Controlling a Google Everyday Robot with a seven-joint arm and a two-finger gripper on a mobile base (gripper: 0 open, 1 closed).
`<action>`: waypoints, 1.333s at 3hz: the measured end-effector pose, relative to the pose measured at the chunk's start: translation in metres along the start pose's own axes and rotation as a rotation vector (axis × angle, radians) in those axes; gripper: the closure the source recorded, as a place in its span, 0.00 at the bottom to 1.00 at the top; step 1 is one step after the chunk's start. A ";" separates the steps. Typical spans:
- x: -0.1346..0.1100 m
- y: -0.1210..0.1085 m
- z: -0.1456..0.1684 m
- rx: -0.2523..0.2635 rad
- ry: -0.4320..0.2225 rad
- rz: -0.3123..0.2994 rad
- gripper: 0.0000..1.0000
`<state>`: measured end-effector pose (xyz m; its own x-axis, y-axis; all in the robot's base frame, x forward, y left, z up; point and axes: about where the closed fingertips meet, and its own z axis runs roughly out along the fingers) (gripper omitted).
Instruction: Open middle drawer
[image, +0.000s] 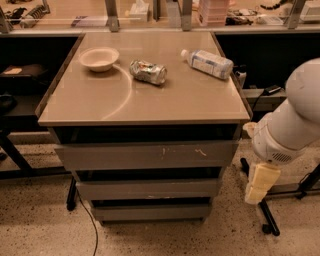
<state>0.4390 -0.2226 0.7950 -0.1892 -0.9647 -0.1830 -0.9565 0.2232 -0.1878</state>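
Middle drawer (150, 189) sits low at about 6 o'clock, sandwiched between the scratched top front (145, 156) and the small bottom front (152, 212). The gripper (260, 182) hangs off at its 3 o'clock, apart from it; it's wide open. On the bench (175, 102): bowl (99, 58), crushed can (148, 71), bottle (207, 63).

White rounded arm (300, 110), small wrist grille (280, 157), cream blocky end effector (260, 184) low on the right

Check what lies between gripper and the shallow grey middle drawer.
Camera view: only bare speckled floor and a black metal leg between the gripper, right of the cabinet, and the middle drawer.
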 end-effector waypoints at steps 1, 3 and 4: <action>0.002 0.003 0.008 -0.005 0.001 0.000 0.00; 0.004 0.030 0.055 -0.087 -0.088 -0.033 0.00; 0.001 0.052 0.121 -0.170 -0.251 -0.083 0.00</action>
<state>0.4161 -0.1954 0.6683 -0.0682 -0.9095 -0.4101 -0.9939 0.0978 -0.0517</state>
